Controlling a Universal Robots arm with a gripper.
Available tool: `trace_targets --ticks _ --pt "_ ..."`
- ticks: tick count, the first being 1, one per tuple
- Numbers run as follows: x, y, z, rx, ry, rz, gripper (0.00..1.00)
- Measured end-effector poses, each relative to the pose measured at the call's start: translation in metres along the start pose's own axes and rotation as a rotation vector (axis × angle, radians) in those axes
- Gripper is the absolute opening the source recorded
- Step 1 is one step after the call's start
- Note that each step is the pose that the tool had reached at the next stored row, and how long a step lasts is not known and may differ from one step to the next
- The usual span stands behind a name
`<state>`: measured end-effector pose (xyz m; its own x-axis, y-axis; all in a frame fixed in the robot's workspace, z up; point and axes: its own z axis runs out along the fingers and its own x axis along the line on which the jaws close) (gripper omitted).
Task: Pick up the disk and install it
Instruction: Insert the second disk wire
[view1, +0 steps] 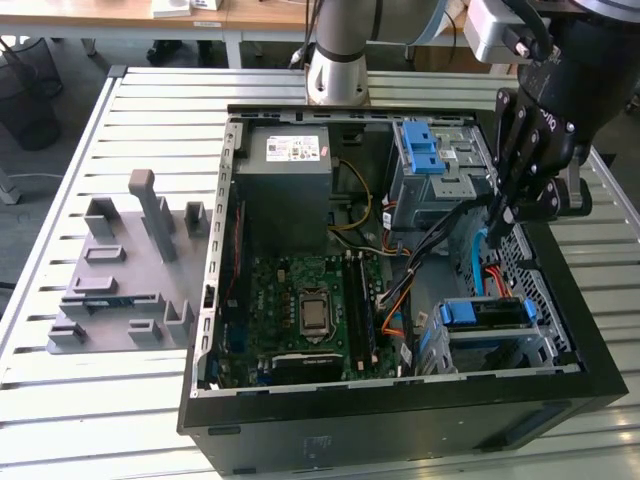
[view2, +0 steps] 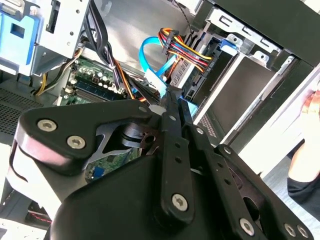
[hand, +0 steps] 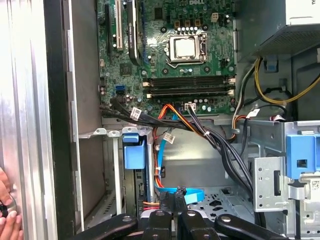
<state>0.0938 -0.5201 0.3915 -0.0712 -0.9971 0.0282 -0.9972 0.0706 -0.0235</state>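
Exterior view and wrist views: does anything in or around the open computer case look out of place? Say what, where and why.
A person's hand is at the outer side of the case while the gripper is inside it by the blue cable: odd so near a robot arm.

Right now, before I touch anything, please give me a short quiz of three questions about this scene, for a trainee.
1. True or false: the end effector reaches inside the case.
2. The flat cable beside it is: A blue, B green, C white?
3. What stands on the table, at the exterior view's left of the case?
Key: 1 true; 2 A; 3 a grey fixture.
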Motion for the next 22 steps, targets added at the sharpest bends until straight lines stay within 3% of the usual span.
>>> trace_targets --ticks 6,7,15,22 --pt "-0.0010 0.0001 0.0042 0.0001 0.0007 0.000 0.19" --pt "-0.0010 0.0002 0.0046 0.0001 0.0008 0.000 0.25" --pt "-0.0012 0.0003 0.0100 0.0002 0.0010 0.000 0.25" --pt "-0.0012 0.0003 0.0120 0.0006 0.0054 0.000 0.25"
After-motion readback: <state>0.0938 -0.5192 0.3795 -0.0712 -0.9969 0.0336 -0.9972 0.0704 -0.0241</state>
